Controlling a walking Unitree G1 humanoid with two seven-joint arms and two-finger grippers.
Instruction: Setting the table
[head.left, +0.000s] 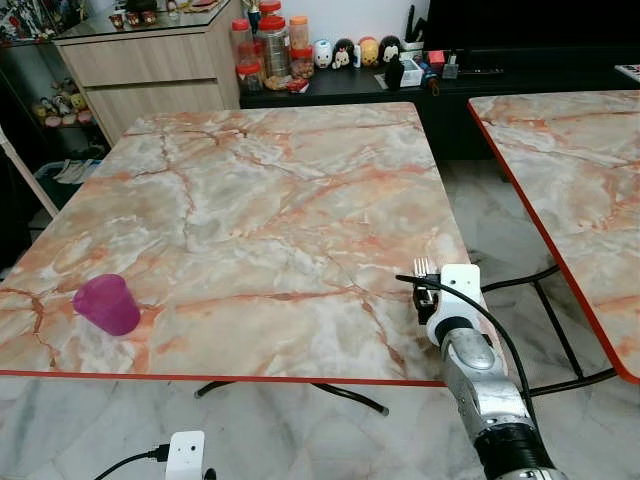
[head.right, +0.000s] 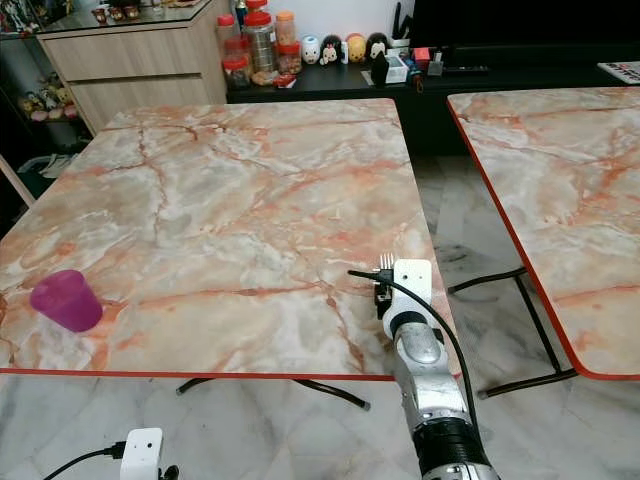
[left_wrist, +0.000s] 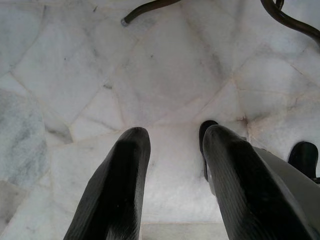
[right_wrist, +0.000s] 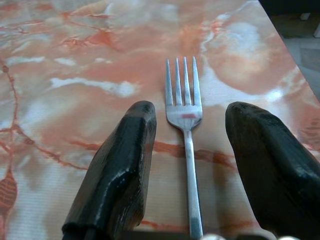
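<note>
A silver fork (right_wrist: 184, 100) lies flat on the marble-patterned table (head.left: 260, 200), near its front right corner, tines pointing away from me. My right gripper (right_wrist: 191, 114) hovers low over it, open, one black finger on each side of the handle and neither touching it. In the head views the fork's tines (head.left: 424, 267) peek out just beyond the white wrist mount. A pink cup (head.left: 106, 303) stands at the table's front left. My left gripper (left_wrist: 172, 137) hangs open over the floor, holding nothing.
A second table (head.left: 590, 170) of the same pattern stands to the right, across a narrow strip of marble floor with black table legs (head.left: 560, 330). Behind are a wooden cabinet (head.left: 150, 60), jars (head.left: 270, 50) and small figurines on a dark shelf.
</note>
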